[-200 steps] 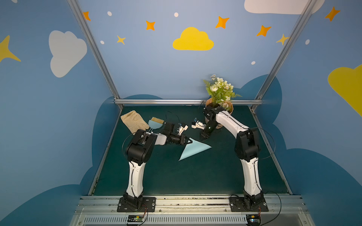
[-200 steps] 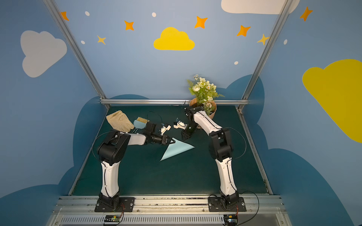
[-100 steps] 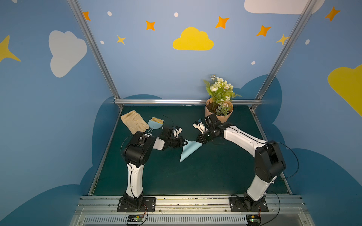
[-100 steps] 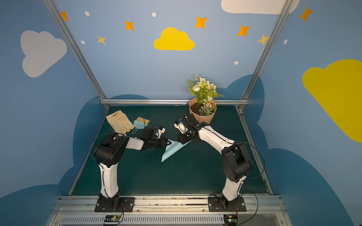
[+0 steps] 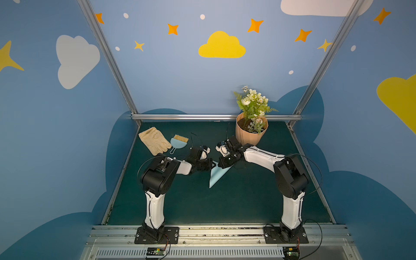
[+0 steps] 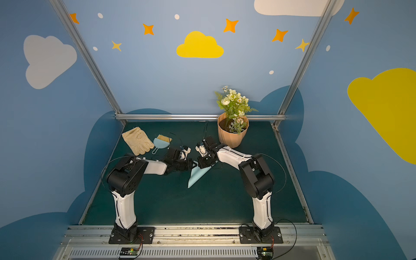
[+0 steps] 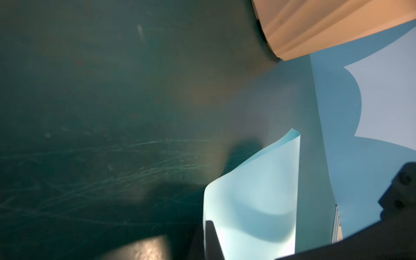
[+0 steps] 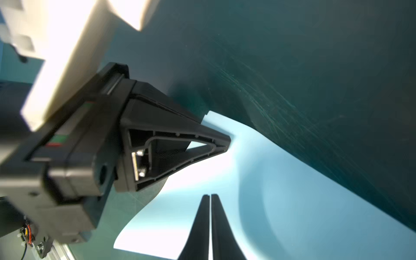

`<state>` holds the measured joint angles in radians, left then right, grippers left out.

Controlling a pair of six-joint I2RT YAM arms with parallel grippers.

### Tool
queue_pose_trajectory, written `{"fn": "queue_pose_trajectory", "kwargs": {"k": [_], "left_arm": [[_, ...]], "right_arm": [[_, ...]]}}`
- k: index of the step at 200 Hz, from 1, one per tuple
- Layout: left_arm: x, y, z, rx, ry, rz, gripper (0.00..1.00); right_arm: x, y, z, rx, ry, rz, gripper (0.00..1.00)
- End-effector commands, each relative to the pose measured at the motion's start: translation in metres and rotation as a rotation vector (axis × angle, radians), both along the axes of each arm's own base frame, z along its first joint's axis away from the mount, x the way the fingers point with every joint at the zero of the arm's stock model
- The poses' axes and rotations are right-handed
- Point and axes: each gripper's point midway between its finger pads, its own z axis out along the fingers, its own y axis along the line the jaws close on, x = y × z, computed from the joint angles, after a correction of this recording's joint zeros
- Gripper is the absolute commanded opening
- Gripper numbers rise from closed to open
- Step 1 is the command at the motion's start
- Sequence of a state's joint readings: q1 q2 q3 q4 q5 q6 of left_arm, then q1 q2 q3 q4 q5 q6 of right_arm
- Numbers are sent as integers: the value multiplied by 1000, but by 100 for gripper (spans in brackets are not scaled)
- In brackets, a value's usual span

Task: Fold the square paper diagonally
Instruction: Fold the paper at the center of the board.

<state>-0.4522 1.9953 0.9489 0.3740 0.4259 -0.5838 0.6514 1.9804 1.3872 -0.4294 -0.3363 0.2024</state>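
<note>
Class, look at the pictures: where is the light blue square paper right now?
In both top views the square paper is mid-table, its upper edge between the left gripper and right gripper, in front of the flower pot.

The left arm [image 5: 155, 202] and right arm [image 5: 290, 209] are alike: white link shells between bulky black joint housings. Each stands on a black base plate [image 5: 173, 235] with silver screws at its corners. A thin black cable [image 5: 321, 179] loops out past each elbow. Close up, the left gripper [image 8: 227, 140] is black, its finger a ribbed, hollow triangle with silver screws inside and a red-and-green mark on the body. The right gripper [image 8: 210, 196] has slim black jaws.
</note>
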Motion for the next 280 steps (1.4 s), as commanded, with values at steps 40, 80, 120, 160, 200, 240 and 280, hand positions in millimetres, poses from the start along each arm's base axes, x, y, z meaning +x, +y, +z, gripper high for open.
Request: {"fn": "queue_pose_trajectory", "kwargs": {"k": [40,80,120,160,200,240,280], "left_arm": [[-15,21,-29,191,85,93,3],[-25,19,-42,187,135,110,3],[-24,25,-46,206,136,154,3],[-26,30,-52,219,157,179,3],[-27,37,-53,239,170,214,3],[-27,38,-56,253,182,225,3],[-27,40,-58,260,190,235,3]], "right_arm": [[2,8,-11,-58,47,-69,8],[4,4,-24,-103,89,-128,4],[1,0,-40,-136,126,-151,2],[-7,-8,-50,-175,163,-150,0],[-17,-18,-55,-202,190,-149,0],[-31,-32,-58,-232,205,-134,0],[-44,-52,-63,-258,213,-141,0]]}}
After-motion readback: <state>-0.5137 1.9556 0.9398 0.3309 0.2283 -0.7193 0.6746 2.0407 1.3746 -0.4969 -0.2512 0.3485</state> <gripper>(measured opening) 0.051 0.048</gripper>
